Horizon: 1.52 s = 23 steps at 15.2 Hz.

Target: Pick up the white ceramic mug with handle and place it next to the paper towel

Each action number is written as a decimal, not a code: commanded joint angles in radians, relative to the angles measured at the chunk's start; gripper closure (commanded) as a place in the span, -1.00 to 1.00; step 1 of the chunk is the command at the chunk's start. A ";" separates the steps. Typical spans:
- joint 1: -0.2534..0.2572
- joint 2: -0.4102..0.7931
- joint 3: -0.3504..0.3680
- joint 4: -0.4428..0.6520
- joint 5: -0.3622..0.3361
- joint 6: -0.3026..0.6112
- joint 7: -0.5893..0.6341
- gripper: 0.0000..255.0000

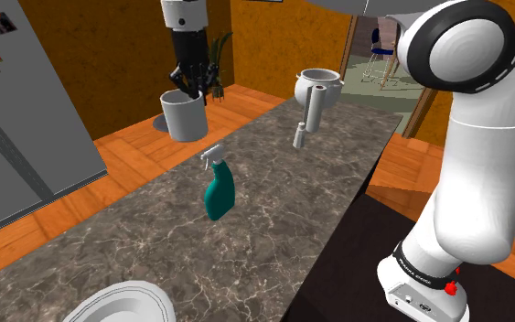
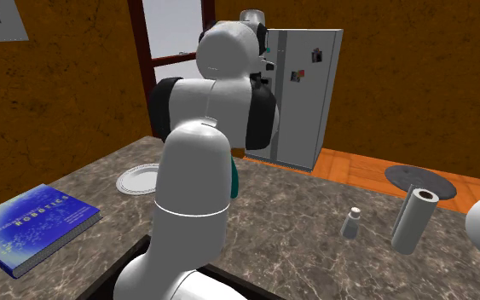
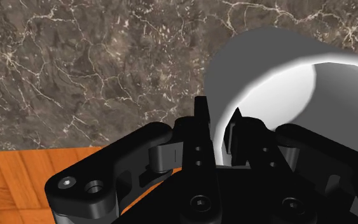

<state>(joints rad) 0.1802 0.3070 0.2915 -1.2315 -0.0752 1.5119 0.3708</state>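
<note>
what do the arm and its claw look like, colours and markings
The arm is thick and white, built of rounded links with dark rings at the joints. Near its base runs a black band with small white lettering, and next to it sits a small red part. The claw is all black: a blocky body with round screw holes and two slim, pointed fingers.

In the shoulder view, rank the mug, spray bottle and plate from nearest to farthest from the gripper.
1. Mug: under the gripper, rim between the fingers.
2. Teal spray bottle: middle of the counter.
3. White plate: counter's near end.
</note>
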 commanded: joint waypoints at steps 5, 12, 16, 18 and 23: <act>0.019 0.048 0.002 0.156 -0.015 -0.109 0.006 1.00; -0.099 -0.161 -0.037 -0.121 0.048 -0.034 -0.124 1.00; -0.157 -0.267 -0.078 -0.254 0.075 -0.005 -0.219 1.00; -0.182 -0.313 -0.101 -0.308 0.084 0.005 -0.267 1.00; -0.239 -0.405 -0.165 -0.416 0.093 0.020 -0.388 1.00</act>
<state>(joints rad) -0.0477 -0.0835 0.1391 -1.6282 0.0172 1.5274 0.0085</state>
